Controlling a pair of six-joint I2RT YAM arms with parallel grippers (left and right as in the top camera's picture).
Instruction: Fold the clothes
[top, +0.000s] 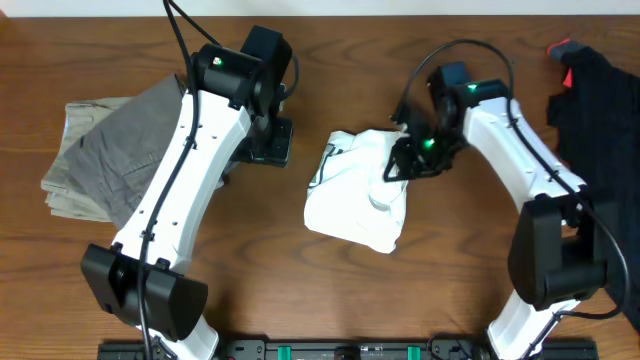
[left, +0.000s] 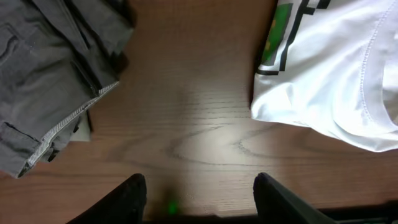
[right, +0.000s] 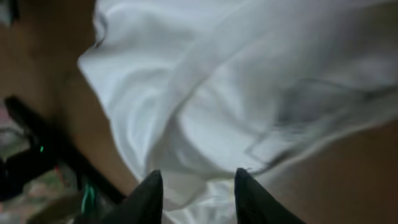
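Wood-grain table (top: 340, 45) is filling my overhead feed, and three garments are lying spread across it. The white T-shirt (top: 355, 200) is sitting bunched in a loose heap at the centre, a green and black print (left: 278, 37) showing along its nine o'clock edge. Grey trousers (top: 100, 150) are lying folded out at nine o'clock, well apart from the shirt, with the left arm crossing above their three o'clock edge. A black garment (top: 600, 100) is resting at two o'clock, against the table's far right side.

I am seeing the left gripper (left: 200, 180) hovering over bare wood between the trousers and the shirt, its fingers standing wide apart and carrying nothing. The right gripper (right: 198, 174) is hanging over the shirt's two o'clock corner. On its wrist feed the two fingers are standing parted, with white fabric showing in the gap and beyond it; the feed is blurring too much for me to tell whether either pad is touching the cloth
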